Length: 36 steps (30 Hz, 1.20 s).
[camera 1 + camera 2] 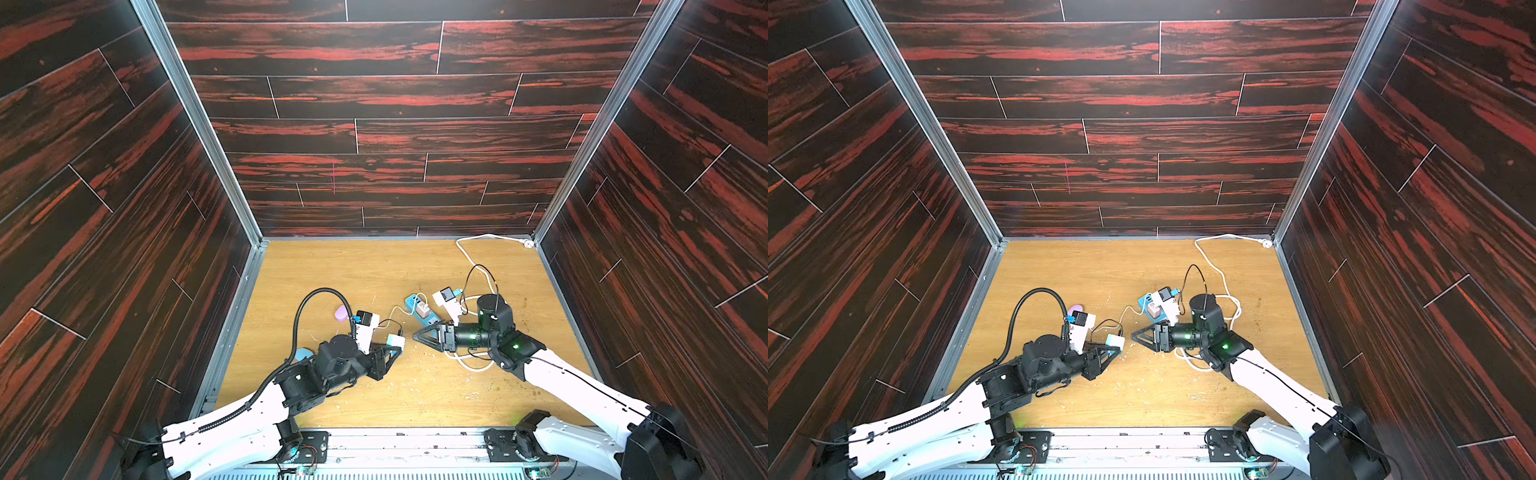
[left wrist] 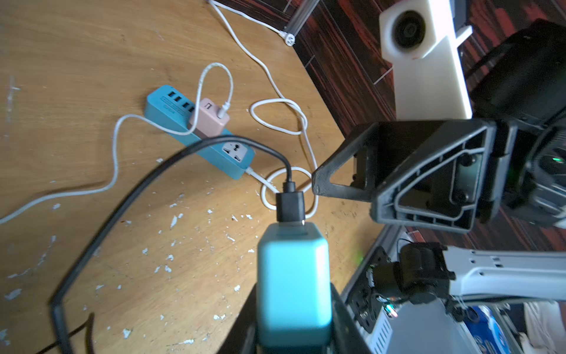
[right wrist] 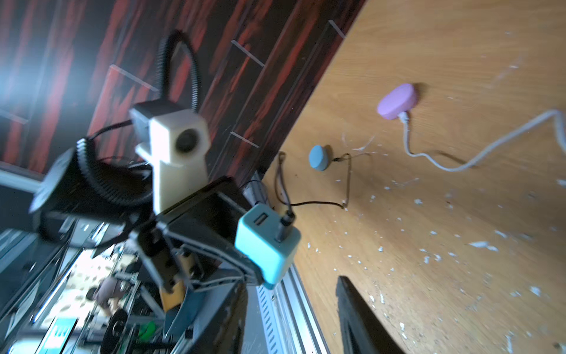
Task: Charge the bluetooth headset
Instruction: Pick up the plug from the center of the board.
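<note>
My left gripper (image 1: 398, 348) (image 2: 294, 321) is shut on a teal USB charger block (image 1: 395, 341) (image 1: 1115, 341) (image 2: 292, 275) (image 3: 268, 242), held above the table. A black cable (image 2: 122, 199) (image 3: 315, 203) is plugged into the block and runs to the small blue round bluetooth headset case (image 3: 318, 157) (image 1: 302, 354) near the left wall. My right gripper (image 1: 417, 335) (image 1: 1133, 334) (image 3: 291, 312) stands open and empty, its tips just right of the block. The blue power strip (image 1: 430, 319) (image 1: 1144, 300) (image 2: 199, 131) lies behind them with one free socket (image 2: 234, 150).
A pink adapter (image 2: 209, 121) sits in the strip, with a white cable (image 2: 116, 153) leading to a pink round case (image 1: 341, 312) (image 3: 396, 101). The strip's white cord (image 1: 478, 249) loops to the back right corner. White flecks litter the wooden table (image 1: 332, 270).
</note>
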Motion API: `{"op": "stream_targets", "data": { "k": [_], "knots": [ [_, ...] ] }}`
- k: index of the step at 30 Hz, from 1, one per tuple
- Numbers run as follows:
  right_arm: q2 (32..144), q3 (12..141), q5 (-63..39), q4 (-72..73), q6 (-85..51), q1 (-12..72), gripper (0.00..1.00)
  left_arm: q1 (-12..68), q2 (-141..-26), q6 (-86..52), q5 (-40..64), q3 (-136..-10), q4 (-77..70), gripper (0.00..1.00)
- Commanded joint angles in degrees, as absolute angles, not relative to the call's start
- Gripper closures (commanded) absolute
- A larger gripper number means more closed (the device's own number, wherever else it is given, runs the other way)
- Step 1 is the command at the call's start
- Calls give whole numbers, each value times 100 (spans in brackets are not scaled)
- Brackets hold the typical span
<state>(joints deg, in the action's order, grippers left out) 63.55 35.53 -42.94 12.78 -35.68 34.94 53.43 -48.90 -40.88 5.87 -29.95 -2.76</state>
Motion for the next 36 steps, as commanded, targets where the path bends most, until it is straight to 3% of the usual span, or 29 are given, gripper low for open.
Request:
{"op": "stream_targets", "data": {
  "k": [1,15,30,36],
  "knots": [
    [6420,3425,-5086,2029,-3370,3467,49,5231,-4781,-3969,1230,-2927,-560,85],
    [6850,3216,-5824,3471,-3964,3522,45,5048,-4960,-4234,2263,-2865,-1330,86],
    [6952,3188,-6224,4008,-4230,3740,59,5049,-5144,-4345,2597,-2883,-1560,87],
    [6944,3190,-6448,3941,-4206,3783,58,5039,-4995,-4324,2549,-2840,-1521,87]
  ]
}}
